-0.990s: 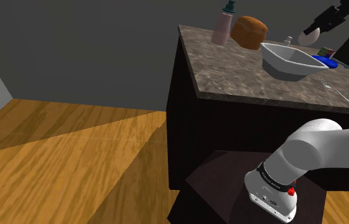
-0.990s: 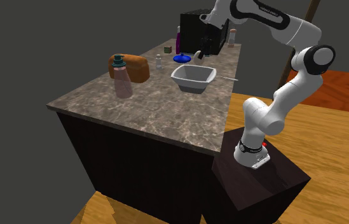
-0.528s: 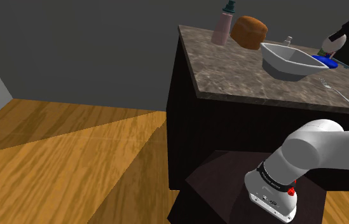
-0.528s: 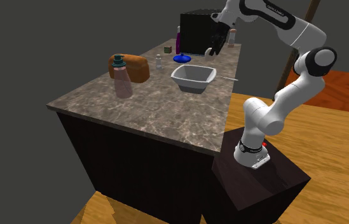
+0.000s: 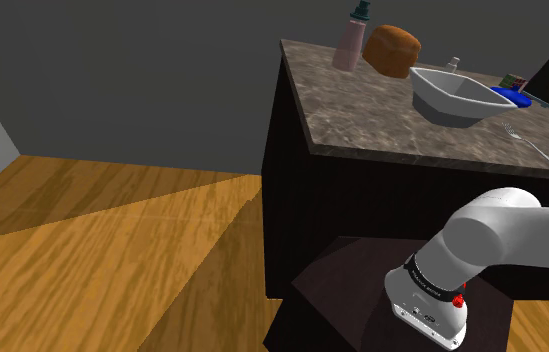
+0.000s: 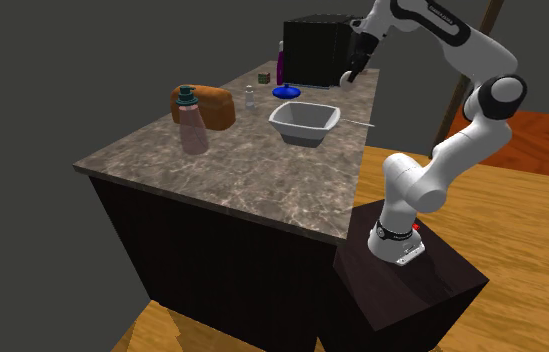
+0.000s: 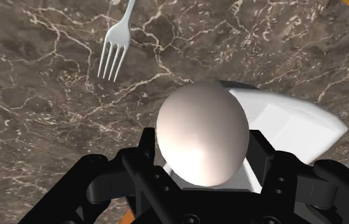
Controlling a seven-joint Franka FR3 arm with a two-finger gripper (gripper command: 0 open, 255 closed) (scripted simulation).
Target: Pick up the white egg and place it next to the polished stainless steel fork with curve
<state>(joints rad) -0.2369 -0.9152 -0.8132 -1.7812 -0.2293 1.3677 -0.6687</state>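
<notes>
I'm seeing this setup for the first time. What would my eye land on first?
The white egg, clasped in the black gripper, hangs over the marbled counter. A silver fork lies on the counter just beyond it, and a white bowl sits close by.

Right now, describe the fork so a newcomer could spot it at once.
Take the brown marbled countertop, then the white bowl on it. Just beyond the bowl, toward the shoulder view's right, the fork lies flat on the stone. It is the only thin, silvery, tined thing there; its neighbours are bulky.
</notes>
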